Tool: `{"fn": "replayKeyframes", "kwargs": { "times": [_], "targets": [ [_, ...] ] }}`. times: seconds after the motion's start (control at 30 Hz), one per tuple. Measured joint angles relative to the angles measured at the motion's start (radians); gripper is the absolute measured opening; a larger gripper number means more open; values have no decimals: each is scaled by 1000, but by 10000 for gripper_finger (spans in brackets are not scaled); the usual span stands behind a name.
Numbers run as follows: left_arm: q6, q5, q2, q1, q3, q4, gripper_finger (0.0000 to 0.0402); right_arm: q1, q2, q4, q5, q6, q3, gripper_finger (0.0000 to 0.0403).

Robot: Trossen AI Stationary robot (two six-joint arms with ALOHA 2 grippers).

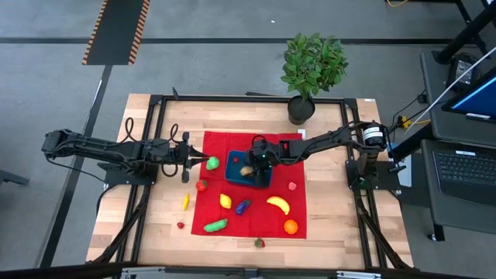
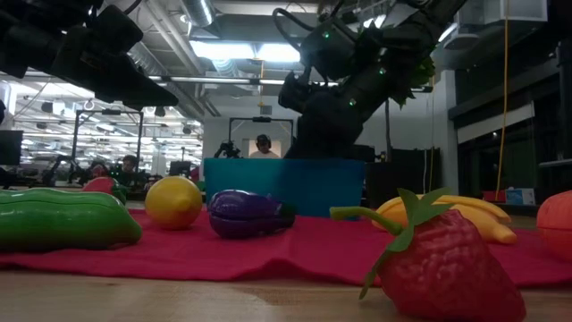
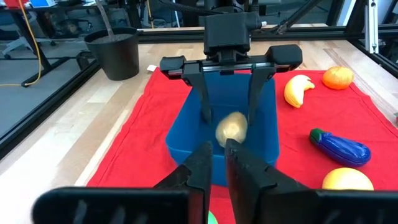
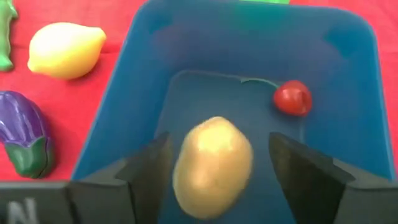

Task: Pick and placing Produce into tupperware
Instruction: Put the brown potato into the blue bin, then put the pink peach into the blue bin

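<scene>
Over the tub (image 1: 249, 172) we hold our right gripper (image 4: 214, 163), fingers spread wide, one on each side of a tan potato (image 4: 212, 165) with a gap to either finger. The potato rests on the tub floor. A cherry (image 4: 292, 98) lies in the tub as well, near a far corner and apart from the potato, so most of the floor is bare. The tub sits on the red cloth (image 1: 294, 209) with cloth showing on all sides of it.

Our left gripper (image 3: 214, 165) waits off the cloth's left edge, fingers nearly together and holding nothing, pointed at the tub.

Outside the tub, the lemon (image 4: 65, 50) and eggplant (image 4: 25, 134) lie just beside one wall, while the banana (image 1: 278, 204) and orange (image 1: 290, 226) sit well apart toward the cloth's near right corner. A cucumber (image 1: 215, 225) lies by the near edge, and a strawberry (image 2: 442, 264) is off the cloth on bare wood.
</scene>
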Motion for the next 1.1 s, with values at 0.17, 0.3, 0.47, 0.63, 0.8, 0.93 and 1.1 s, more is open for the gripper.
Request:
{"fn": "replayKeyframes", "kwargs": {
  "times": [0.17,0.3,0.47,0.63,0.8,0.93,1.1],
  "targets": [
    [0,0,0,0,0,0,23,0,-1,2,-1,-1,0,287],
    [3,0,0,0,0,0,14,0,-1,-48,-1,-4,31,289],
    [3,0,0,0,0,0,4,-9,-2,-330,31,-25,168,290],
    [2,0,0,0,0,11,3,-37,-24,-417,40,-27,214,289],
    [2,0,0,0,0,17,15,-39,-109,-394,33,-22,146,281],
    [-1,0,0,0,0,25,24,-41,-222,-275,35,1,25,279],
    [-5,0,0,0,0,30,35,-40,-401,-56,34,5,-183,279]
  ]
}}
